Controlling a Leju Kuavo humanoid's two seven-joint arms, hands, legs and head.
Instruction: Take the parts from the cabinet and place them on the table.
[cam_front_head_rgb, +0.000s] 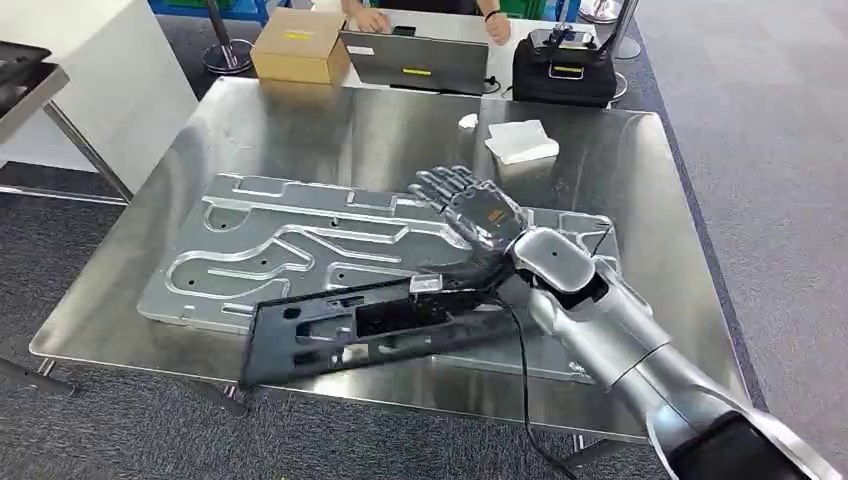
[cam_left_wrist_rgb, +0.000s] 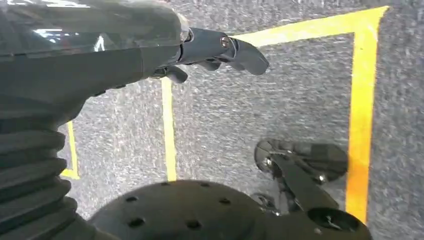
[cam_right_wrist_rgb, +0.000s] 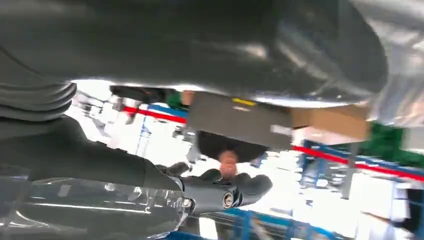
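Our right hand hovers spread and empty just beyond the black part's right end; that part lies lengthwise left-to-right on the tabletop, across the aluminium plate.

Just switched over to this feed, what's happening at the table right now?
The right hand hovers with fingers spread just beyond the end of a long black part, which lies across a large machined metal plate on the steel table. It isn't gripping the part. The left hand hangs over the floor, holding nothing.
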